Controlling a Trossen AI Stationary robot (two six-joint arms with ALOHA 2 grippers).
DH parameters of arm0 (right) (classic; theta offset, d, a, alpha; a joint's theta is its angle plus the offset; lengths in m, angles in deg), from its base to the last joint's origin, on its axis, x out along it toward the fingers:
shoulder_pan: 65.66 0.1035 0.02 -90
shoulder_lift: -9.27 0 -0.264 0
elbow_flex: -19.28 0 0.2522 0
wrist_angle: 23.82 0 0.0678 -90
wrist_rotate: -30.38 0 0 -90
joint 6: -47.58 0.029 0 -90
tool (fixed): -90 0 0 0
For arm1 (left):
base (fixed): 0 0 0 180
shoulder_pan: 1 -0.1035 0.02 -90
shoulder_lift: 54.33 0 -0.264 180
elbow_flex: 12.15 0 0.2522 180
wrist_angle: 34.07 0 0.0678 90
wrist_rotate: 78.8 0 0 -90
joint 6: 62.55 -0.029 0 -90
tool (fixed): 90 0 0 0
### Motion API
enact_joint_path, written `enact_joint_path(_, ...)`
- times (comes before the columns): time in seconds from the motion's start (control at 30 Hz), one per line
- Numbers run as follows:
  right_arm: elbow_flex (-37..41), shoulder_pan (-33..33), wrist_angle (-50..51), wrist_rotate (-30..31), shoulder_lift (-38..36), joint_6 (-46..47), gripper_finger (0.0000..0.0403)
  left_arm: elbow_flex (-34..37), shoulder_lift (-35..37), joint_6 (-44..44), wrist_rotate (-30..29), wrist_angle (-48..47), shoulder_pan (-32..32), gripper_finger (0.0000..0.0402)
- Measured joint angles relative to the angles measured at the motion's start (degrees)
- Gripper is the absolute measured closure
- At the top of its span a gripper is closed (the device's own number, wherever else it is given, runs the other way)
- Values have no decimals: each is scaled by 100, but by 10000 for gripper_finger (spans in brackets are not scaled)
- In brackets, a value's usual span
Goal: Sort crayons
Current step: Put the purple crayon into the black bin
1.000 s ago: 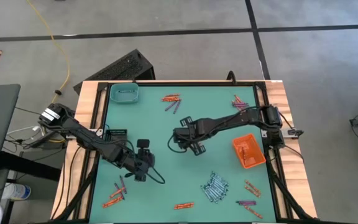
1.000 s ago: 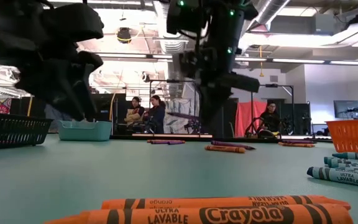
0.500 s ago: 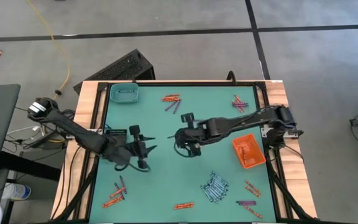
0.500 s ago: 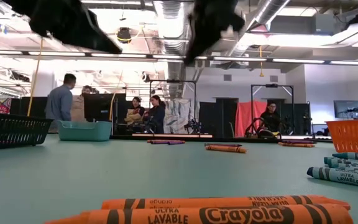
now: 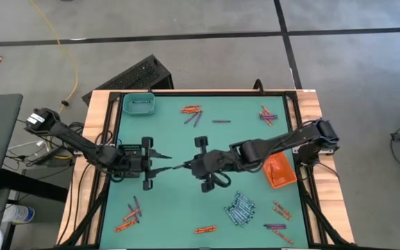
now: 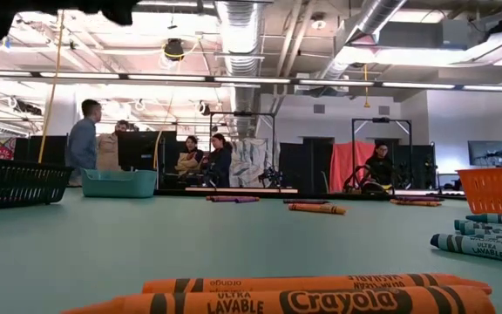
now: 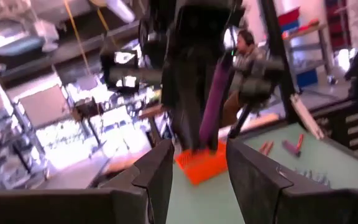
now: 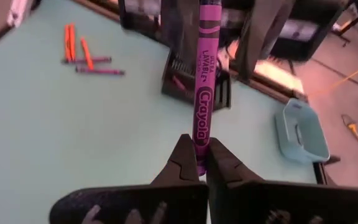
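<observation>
- Green table (image 5: 186,201) mostly unsorted: crayons (image 5: 240,208) scattered at 12, 5, 7 o'clock.
- Right gripper (image 8: 197,163) clenched on purple crayon (image 8: 202,99), mid-table handoff.
- Left gripper (image 5: 164,162) released, facing it.

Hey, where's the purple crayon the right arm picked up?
The purple crayon is pinched in the right tool, mid-table in the high view, held out toward the open left tool facing it.
</observation>
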Motion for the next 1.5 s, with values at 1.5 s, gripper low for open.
enact_joint_path(1.5, -9, -56, 784, 674, 105, 815, 243, -1054, -413, 157, -1548, -2833, 451, 395)
